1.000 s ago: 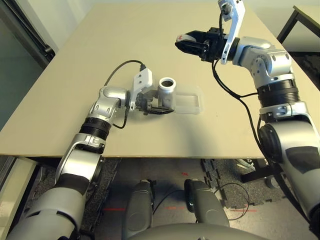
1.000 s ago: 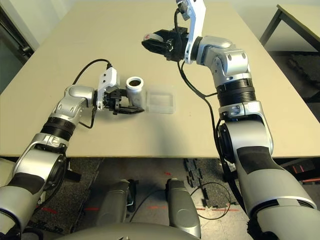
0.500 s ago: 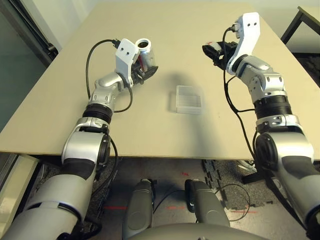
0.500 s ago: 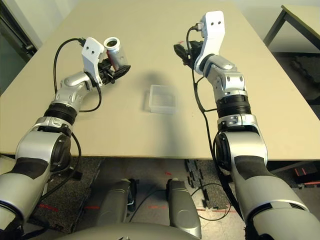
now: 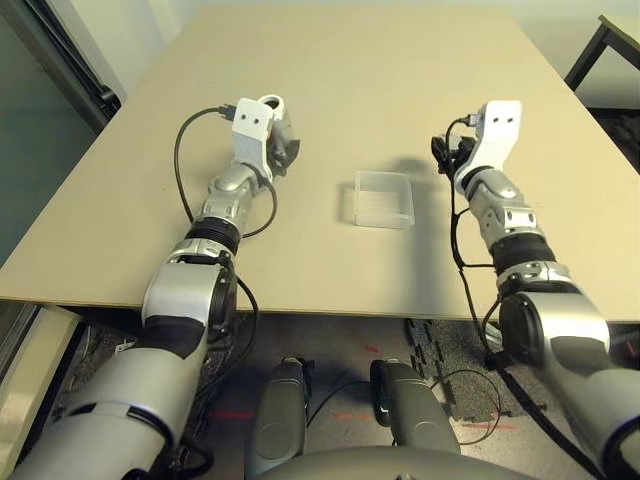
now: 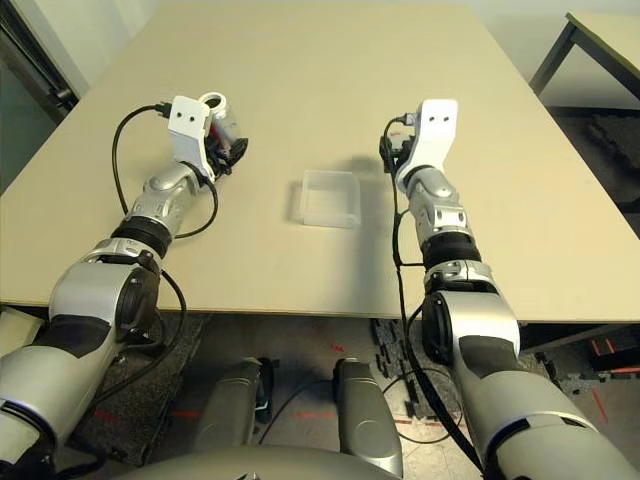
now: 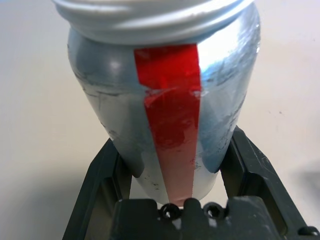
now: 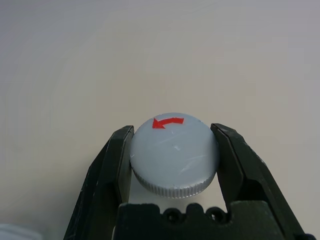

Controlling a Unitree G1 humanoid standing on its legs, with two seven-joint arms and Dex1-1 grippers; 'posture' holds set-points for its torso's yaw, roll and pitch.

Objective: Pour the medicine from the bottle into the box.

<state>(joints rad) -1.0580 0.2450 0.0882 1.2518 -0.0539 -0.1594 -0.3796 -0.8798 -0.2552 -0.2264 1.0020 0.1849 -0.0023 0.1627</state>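
Note:
The silvery bottle (image 7: 165, 95) with its red label is held uncapped above the table's left, well left of the box, and my left gripper (image 5: 283, 148) is shut on its body. The clear square box (image 5: 384, 198) lies flat at mid-table between my two arms. To the right of the box, low over the table, my right gripper (image 8: 172, 132) is shut on the round grey cap (image 8: 175, 157), which has a red arrow on top. The medicine is hidden from view.
The tan table (image 5: 350, 60) stretches far beyond the box. Black cables (image 5: 182, 150) loop off both wrists. Another tan table's corner (image 5: 612, 35) stands past the right edge, and a dark wall panel (image 5: 70, 55) runs along the left.
My left arm carried the bottle away from beside the box, up and out to the far left, then lower. My right arm dropped with the cap to the box's right side.

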